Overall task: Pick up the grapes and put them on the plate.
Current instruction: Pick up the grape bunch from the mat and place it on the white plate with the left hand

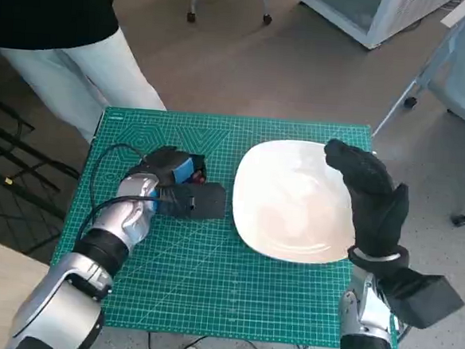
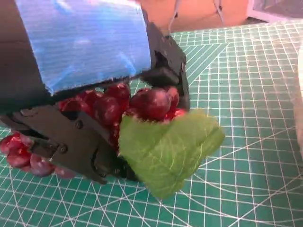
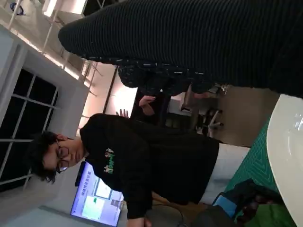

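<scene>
Your left hand (image 1: 171,180) has its black fingers closed around the grapes (image 2: 118,106), a red bunch with 1 green leaf (image 2: 168,149) sticking out, down on the green mat (image 1: 209,285) just left of the plate (image 1: 294,203). The white plate has nothing on it. Your right hand (image 1: 371,196) holds nothing, fingers loosely apart, hovering over the plate's right edge.

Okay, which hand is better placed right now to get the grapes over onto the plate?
Left. The left hand already grips the grapes on the mat, beside the plate. The right hand hangs over the plate's far edge, holding nothing.
</scene>
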